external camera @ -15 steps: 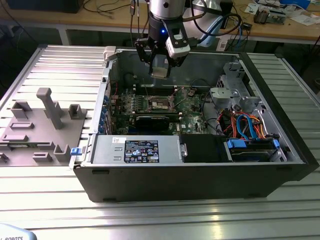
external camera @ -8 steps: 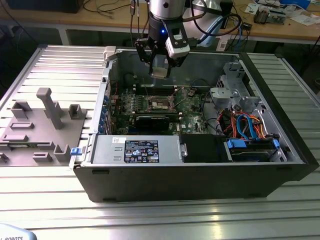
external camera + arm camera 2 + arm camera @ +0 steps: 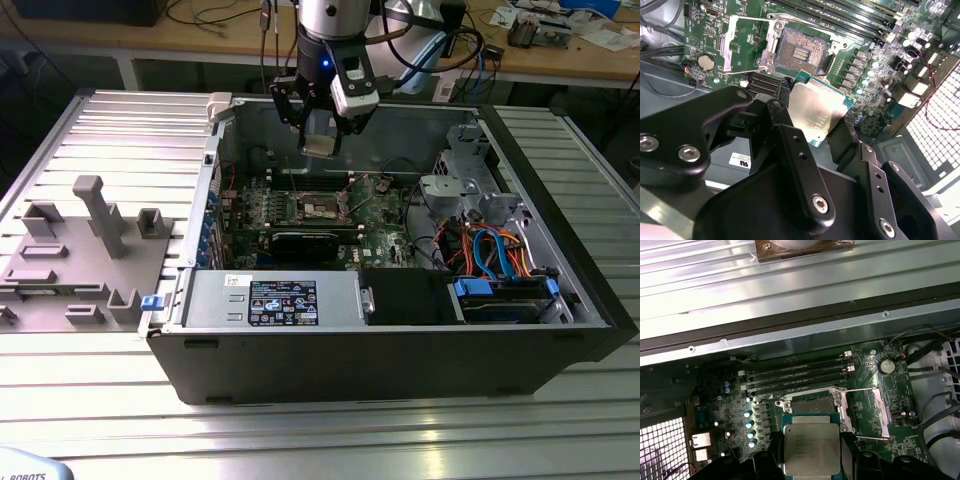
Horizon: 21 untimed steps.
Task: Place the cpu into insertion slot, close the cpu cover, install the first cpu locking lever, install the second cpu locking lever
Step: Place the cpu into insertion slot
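Note:
My gripper (image 3: 320, 132) hangs inside the open computer case, shut on the cpu (image 3: 320, 144), a flat silvery square with a green edge. Both wrist views show the cpu (image 3: 815, 112) (image 3: 811, 447) pinched between black fingers (image 3: 784, 117) (image 3: 858, 460), held flat above the green motherboard (image 3: 385, 215). The insertion slot (image 3: 802, 50) (image 3: 812, 402) lies bare below and just beyond the chip, its contact field exposed. The cpu cover (image 3: 747, 45) (image 3: 867, 412), a thin metal frame, is swung open beside the slot. In the exterior view the slot (image 3: 322, 207) sits below the gripper.
Black memory slots (image 3: 797, 372) run alongside the socket. A power supply box (image 3: 280, 300) fills the case front, and a drive cage with blue and orange cables (image 3: 500, 260) stands at the exterior view's right. A grey fixture block (image 3: 90, 240) rests on the ribbed table.

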Available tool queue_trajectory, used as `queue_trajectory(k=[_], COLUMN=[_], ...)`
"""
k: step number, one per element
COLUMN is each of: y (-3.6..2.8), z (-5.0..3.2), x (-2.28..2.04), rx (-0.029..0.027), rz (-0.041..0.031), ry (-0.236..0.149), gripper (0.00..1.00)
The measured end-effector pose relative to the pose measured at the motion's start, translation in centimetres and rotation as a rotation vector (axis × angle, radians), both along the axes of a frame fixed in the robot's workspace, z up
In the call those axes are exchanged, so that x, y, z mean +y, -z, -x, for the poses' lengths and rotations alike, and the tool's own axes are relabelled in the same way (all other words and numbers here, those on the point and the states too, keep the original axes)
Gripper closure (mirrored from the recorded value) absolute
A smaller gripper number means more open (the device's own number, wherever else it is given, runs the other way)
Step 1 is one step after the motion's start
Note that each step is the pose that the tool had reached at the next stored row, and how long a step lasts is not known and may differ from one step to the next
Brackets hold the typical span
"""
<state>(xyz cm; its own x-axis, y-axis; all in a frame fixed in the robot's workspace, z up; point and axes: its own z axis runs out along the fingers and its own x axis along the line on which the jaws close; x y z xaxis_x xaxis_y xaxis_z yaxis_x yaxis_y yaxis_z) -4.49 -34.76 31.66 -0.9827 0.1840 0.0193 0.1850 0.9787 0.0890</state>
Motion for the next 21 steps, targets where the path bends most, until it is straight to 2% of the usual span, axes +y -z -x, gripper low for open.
queue_trajectory(k=[21], y=[0.13], z=[0.0], x=[0.0], rx=[0.0001], rz=[0.0], ry=[0.024], gripper=[0.45])
